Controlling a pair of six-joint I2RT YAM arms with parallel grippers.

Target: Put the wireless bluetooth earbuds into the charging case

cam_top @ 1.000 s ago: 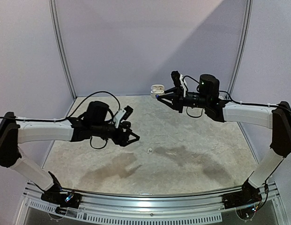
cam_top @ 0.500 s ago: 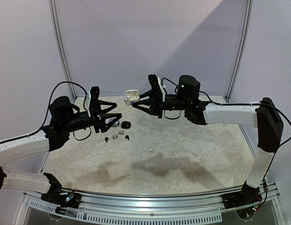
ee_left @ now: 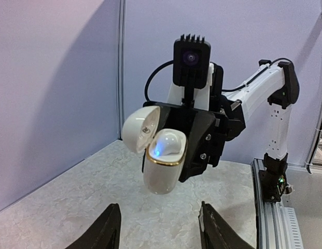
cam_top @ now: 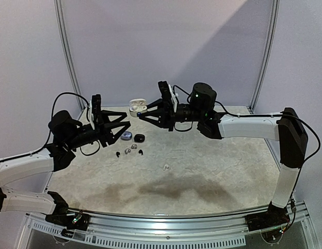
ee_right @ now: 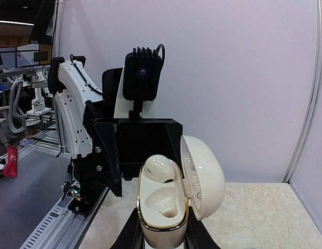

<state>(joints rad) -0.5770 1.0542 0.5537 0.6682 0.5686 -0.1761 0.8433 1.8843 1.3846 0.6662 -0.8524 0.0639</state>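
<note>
My right gripper (cam_top: pixel 142 114) is shut on a white charging case (cam_top: pixel 136 106) with a gold rim, held in the air at the back of the table. Its lid (ee_right: pixel 203 176) stands open. One white earbud (ee_right: pixel 159 168) sits in the far slot, and the near slot is empty. The case (ee_left: pixel 163 166) hangs just ahead of my left gripper (ee_left: pixel 159 234), which is open with nothing between its fingers (ee_left: pixel 106 233). Several tiny earbuds (cam_top: pixel 127 151) lie on the table below, and one white earbud (cam_top: pixel 165 167) lies apart nearer the front.
A bluish-grey case (cam_top: pixel 126 136) and a black case (cam_top: pixel 139 137) lie on the table under the left gripper (cam_top: pixel 124 127). The back wall and metal posts stand close behind both grippers. The table's rail (cam_top: pixel 161 223) runs along the near edge.
The left arm swung back and left, and its jaws have narrowed. The right gripper carried the white case leftward until it faces the left gripper.
</note>
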